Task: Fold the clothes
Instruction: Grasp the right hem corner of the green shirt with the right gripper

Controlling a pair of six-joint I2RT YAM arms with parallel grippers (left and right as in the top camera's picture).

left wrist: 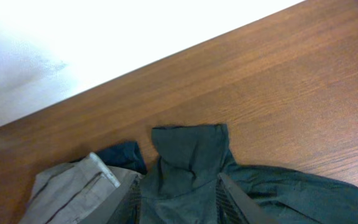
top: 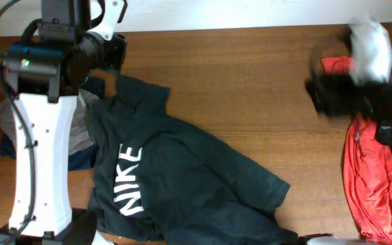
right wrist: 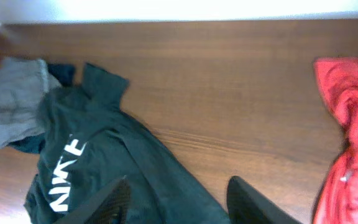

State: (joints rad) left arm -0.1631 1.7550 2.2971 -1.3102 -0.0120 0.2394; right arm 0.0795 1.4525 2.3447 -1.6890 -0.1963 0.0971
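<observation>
The clothes lie on a brown table. A large dark green-black T-shirt with white NIKE lettering is spread crumpled at centre left, one sleeve pointing to the far edge. My left gripper hovers at that sleeve. In the left wrist view the left gripper is open, its fingers high above the cloth. My right gripper, blurred at the far right, is open. In the right wrist view the right gripper is high above the T-shirt, holding nothing.
Grey trousers lie under the left arm beside the shirt, with a dark blue-black cloth under them. A red top is heaped at the right edge. Bare wood runs between the shirt and the red top.
</observation>
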